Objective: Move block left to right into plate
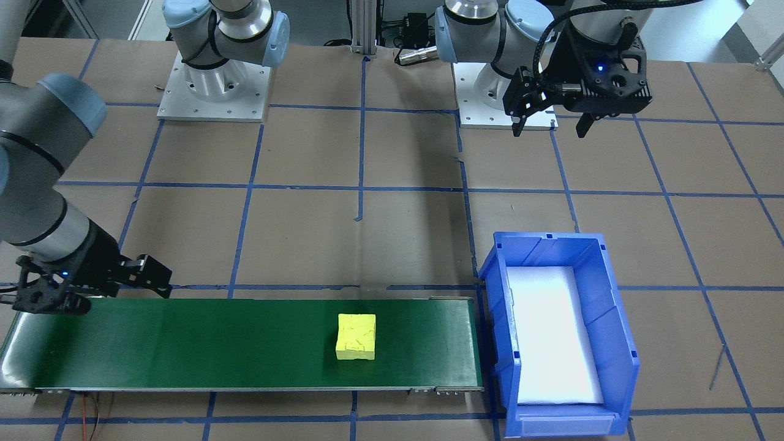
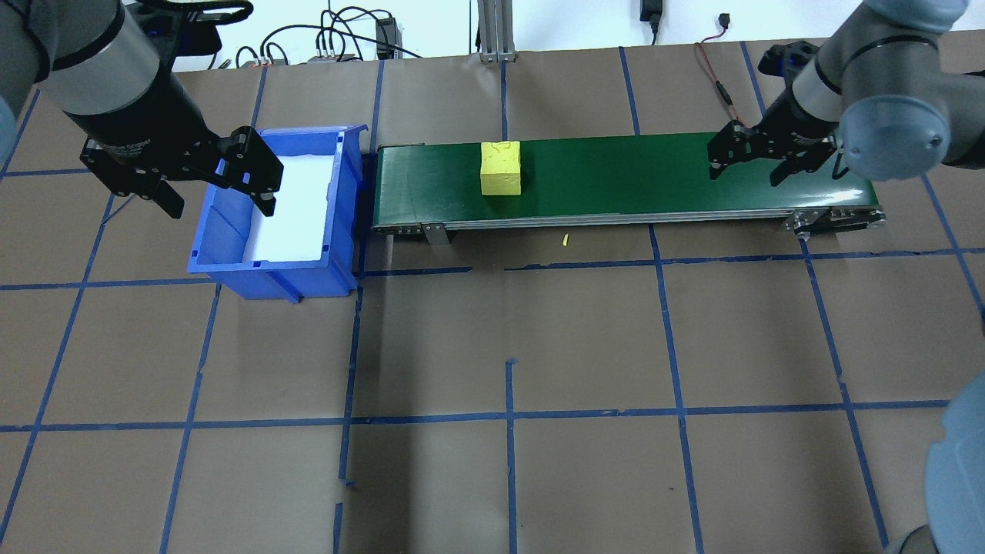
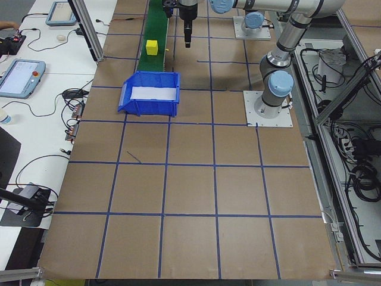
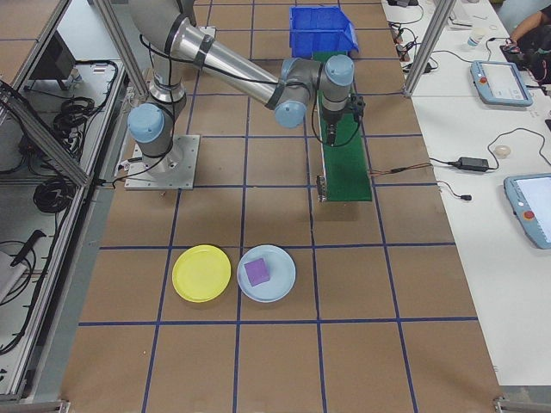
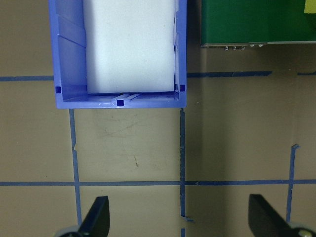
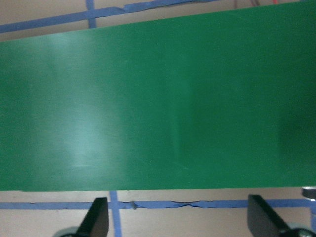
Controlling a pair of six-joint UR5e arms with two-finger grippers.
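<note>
A yellow block (image 1: 356, 336) (image 2: 501, 168) (image 3: 152, 47) lies on the green conveyor belt (image 1: 214, 343) (image 2: 631, 173), toward the end nearest the blue bin. My right gripper (image 2: 744, 177) (image 1: 104, 293) (image 6: 178, 219) hangs open over the belt's other end, far from the block, with nothing between its fingers. Open and empty as well, my left gripper (image 2: 219, 206) (image 1: 549, 130) (image 5: 180, 219) hovers by the near side of the bin. The yellow plate (image 4: 201, 273) sits empty on the table past the belt's right end, showing only in the exterior right view.
The blue bin (image 1: 606, 294) (image 2: 269, 277) (image 5: 118, 101) with a white liner stands against the belt's left end. A light blue plate (image 4: 284, 284) holding a purple block (image 4: 257, 272) lies beside the yellow plate. Blue tape lines grid the brown table.
</note>
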